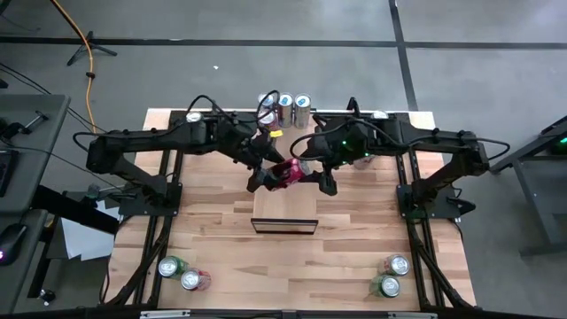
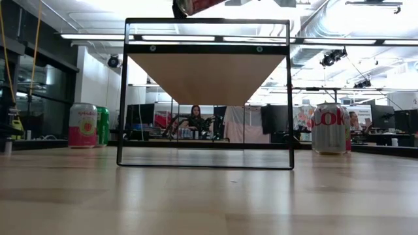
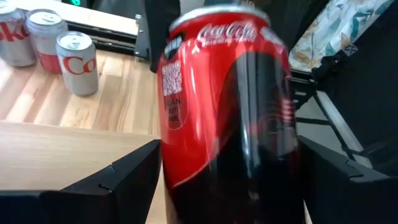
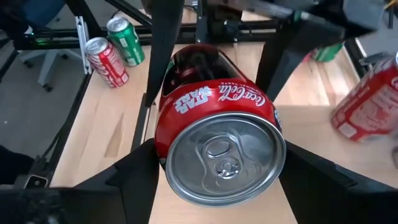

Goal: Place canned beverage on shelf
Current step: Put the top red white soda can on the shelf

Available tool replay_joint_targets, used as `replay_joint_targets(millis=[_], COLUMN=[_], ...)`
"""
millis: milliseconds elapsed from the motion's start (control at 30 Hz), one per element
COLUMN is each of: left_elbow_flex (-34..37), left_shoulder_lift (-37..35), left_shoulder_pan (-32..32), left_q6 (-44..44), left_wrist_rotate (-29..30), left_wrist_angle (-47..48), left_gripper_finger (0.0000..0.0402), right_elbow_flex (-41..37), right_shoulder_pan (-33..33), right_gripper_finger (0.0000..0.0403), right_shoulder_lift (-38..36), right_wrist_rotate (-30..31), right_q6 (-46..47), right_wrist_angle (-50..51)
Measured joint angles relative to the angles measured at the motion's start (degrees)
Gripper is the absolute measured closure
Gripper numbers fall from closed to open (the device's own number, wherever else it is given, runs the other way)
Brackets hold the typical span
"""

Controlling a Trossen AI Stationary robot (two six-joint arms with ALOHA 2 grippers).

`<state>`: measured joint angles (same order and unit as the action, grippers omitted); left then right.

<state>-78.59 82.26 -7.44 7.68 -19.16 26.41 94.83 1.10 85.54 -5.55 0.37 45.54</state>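
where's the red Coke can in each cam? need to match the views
High view: red Coke can at centre, between both grippers, above the shelf's middle.
Low view: only a red sliver at the top edge, above the shelf frame.
Left wrist view: fills the centre, between the fingers.
Right wrist view: centre, lid toward the camera.
Shared landmark: the shelf, under the can.

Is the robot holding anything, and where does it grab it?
A red Coca-Cola can, above the shelf. The left tool is still open around its sides; the right tool grips near its top.
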Motion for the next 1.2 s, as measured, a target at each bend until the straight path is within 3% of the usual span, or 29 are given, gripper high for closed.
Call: replay_joint_targets(millis=[233,433,533,733,967,1100,1200], left_elbow_flex=[0.0,0.0,0.0,0.13,0.13,1.6,7.88], left_shoulder_lift=[0.31,0.33,0.33,-1.53,-8.25,-11.36,-13.79], left_shoulder_pan=[0.0,-0.3,-0.6,-2.73,-7.58,-8.41,-7.61], left_q6=[-2.88,-3.49,-4.42,-7.16,-7.14,-4.33,0.45], left_wrist_rotate=[-0.22,0.35,0.37,0.81,2.61,0.61,-2.65], left_wrist_angle=[0.88,1.04,1.12,4.67,8.87,1.67,-10.11], left_gripper_finger=[0.0114,0.0177,0.0178,0.0179,0.0188,0.0188,0.0188], right_elbow_flex=[0.0,0.0,0.0,0.0,0.11,-0.35,-3.64], right_shoulder_pan=[0.02,0.02,0.04,0.23,2.34,2.78,2.78], right_gripper_finger=[0.0133,0.0133,0.0131,0.0064,0.0051,0.005,0.0049], right_shoulder_lift=[0.04,0.04,0.04,-1.36,-4.11,-3.78,-3.63], right_wrist_rotate=[0.15,0.4,0.48,1.19,1.83,1.91,1.86], right_q6=[-1.2,-1.6,-1.68,0.93,4.94,4.97,4.78], right_wrist_angle=[-0.74,-1.23,-1.49,-1.25,1.41,1.12,-5.45])
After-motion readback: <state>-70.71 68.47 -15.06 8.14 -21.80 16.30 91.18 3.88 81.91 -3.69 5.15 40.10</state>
